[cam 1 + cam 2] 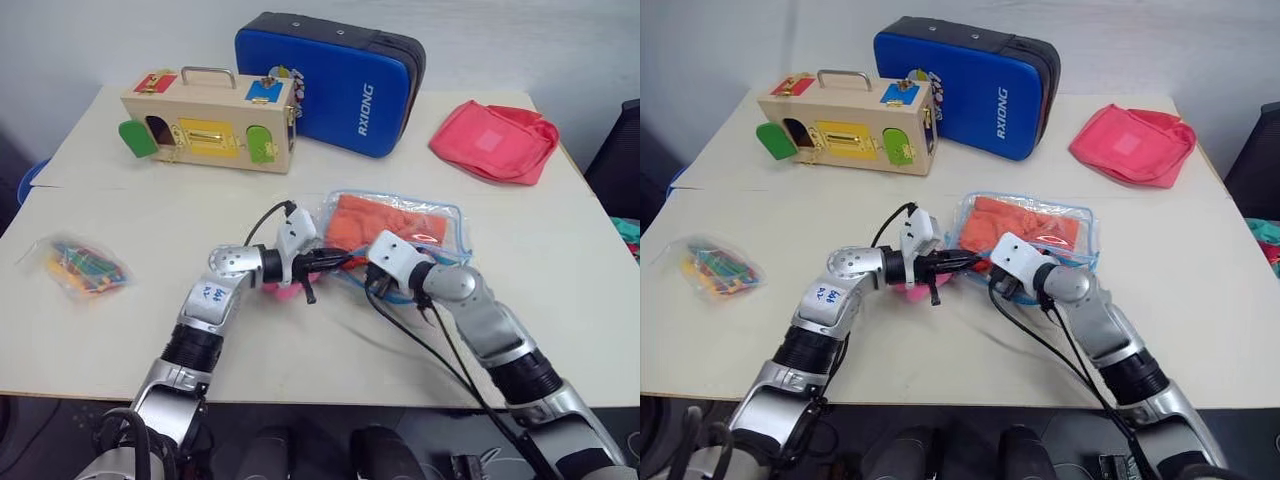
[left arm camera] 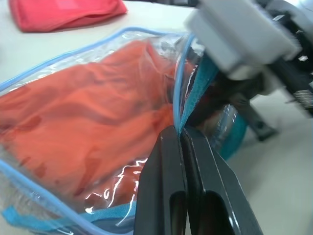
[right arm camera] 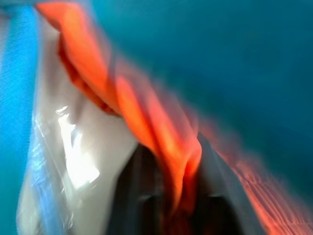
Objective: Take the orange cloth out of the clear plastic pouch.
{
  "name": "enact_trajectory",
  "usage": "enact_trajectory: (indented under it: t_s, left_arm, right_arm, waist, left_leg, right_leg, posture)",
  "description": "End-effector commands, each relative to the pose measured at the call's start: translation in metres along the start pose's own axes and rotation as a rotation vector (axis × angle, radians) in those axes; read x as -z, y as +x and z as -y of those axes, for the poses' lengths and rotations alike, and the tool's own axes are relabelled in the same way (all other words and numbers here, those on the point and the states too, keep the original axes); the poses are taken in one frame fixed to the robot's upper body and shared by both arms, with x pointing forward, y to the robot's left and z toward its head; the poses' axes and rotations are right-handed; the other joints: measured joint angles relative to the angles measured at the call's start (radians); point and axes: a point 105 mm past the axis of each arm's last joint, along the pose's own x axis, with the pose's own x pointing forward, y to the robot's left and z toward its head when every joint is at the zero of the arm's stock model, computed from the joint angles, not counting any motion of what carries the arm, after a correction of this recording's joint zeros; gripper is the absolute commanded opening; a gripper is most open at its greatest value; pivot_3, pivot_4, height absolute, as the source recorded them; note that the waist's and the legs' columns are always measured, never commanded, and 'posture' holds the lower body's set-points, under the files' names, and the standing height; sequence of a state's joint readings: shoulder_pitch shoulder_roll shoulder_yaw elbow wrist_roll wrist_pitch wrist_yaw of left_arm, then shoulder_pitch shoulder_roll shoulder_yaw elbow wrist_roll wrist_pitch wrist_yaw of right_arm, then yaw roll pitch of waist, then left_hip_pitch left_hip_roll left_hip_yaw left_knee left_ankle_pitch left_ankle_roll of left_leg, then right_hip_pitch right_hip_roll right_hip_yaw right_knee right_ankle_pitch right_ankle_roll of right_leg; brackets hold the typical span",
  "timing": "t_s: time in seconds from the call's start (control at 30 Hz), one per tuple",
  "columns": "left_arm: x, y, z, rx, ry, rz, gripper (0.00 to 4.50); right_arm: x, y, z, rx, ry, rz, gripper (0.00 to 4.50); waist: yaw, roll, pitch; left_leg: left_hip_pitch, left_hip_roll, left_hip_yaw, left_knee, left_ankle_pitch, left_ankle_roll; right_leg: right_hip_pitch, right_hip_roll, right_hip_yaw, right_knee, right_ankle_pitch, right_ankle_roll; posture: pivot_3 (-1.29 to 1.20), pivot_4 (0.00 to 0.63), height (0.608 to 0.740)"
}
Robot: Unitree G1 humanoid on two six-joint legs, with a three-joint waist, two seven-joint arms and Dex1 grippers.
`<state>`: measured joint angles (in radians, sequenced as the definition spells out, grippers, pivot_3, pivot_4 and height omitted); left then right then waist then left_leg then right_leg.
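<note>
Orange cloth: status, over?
Left gripper shut on pouch edge. Right gripper shut on orange cloth, cloth mostly inside. Nothing in the way.

Right pincer [image 1: 362, 272] tips hidden at the pouch [image 1: 450, 215] mouth, behind its wrist housing. Right wrist view is smeared: cloth [image 3: 161, 132] reads as an orange fold between dark fingers [image 3: 132, 196], edges unclear. Pink lump [image 1: 908, 292] mostly hidden under left pincer [image 2: 182, 139].
</note>
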<state>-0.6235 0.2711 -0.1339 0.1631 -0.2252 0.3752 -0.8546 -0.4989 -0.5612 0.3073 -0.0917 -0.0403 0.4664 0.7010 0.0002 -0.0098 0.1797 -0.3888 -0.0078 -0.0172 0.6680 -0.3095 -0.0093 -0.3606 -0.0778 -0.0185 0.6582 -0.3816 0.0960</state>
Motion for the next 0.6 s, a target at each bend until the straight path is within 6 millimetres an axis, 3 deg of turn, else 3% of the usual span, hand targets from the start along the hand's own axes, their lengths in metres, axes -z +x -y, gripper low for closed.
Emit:
enact_trajectory:
  t_s: [0.03, 0.23, 0.43, 0.6]
  left_arm:
    - [-0.021, -0.008, -0.01, -0.085, -0.076, 0.101, 0.0]
    - [-0.028, -0.011, -0.019, -0.167, -0.239, 0.167, 0.0]
    - [-0.02, -0.01, -0.018, -0.199, -0.258, 0.119, 0.0]
    - [-0.014, -0.015, -0.019, -0.206, -0.243, 0.087, 0.0]
  right_arm:
    - [-0.018, -0.021, -0.009, -0.159, -0.036, 0.098, 0.01]
    - [-0.047, -0.06, -0.018, -0.392, 0.005, 0.298, 0.01]
    - [-0.081, -0.115, -0.043, -0.671, 0.242, 0.465, 0.01]
    - [-0.096, -0.148, -0.04, -0.667, 0.406, 0.535, 0.01]
  waist:
    - [-0.002, 0.0, 0.0]
    - [-0.002, 0.0, 0.0]
    - [0.004, 0.0, 0.0]
    - [0.011, 0.0, 0.0]
  left_leg:
    - [0.0, 0.0, 0.0, 0.0, 0.0, 0.0]
    - [0.0, 0.001, 0.0, -0.001, 0.0, 0.0]
    - [-0.001, 0.001, 0.0, 0.0, 0.0, 0.0]
    - [-0.001, 0.001, -0.001, 0.0, 0.0, 0.0]
  right_leg:
    - [0.0, 0.0, 0.0, 0.0, 0.0, 0.0]
    - [-0.001, 0.0, 0.0, -0.001, 0.0, 0.0]
    - [0.0, 0.0, -0.001, -0.002, 0.0, 0.0]
    - [0.001, 0.0, -0.002, -0.003, 0.0, 0.0]
  posture:
    - [0.0, 0.15, 0.74]
    - [0.0, 0.15, 0.74]
    - [0.0, 0.15, 0.74]
    - [0.0, 0.15, 0.74]
